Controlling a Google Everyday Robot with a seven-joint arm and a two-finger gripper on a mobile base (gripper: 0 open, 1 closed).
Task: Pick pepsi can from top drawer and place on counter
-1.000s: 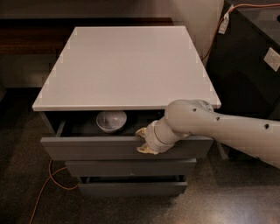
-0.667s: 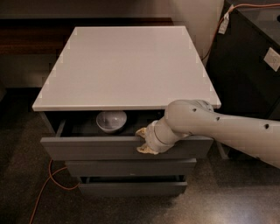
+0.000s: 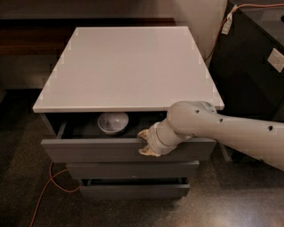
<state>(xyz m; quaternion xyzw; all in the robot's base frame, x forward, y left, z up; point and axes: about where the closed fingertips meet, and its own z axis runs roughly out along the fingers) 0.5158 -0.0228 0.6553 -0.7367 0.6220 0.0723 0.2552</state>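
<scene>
Here we see the gripper [image 3: 146,142] at the drawer's [image 3: 88,150] front edge, right of the bowl [image 3: 112,122] inside it; whether it grasps anything we cannot tell.

Single cam, set high and in front of the counter [image 3: 128,66], tilted down, facing the back wall [image 3: 88,8]. Mid-range: whole counter, all drawer fronts and some floor [image 3: 22,186] fit in frame. Arm [image 3: 230,133] enters from the right edge, low. Gripper [image 3: 145,142] sits just below frame centre, at the upper edge of the top drawer [image 3: 88,150] front. Rel. to gripper: counter above/behind, bowl [image 3: 112,122] just up-left inside the drawer, lower drawers [image 3: 133,170] beneath, dark unit [image 3: 248,66] far up-right.
</scene>
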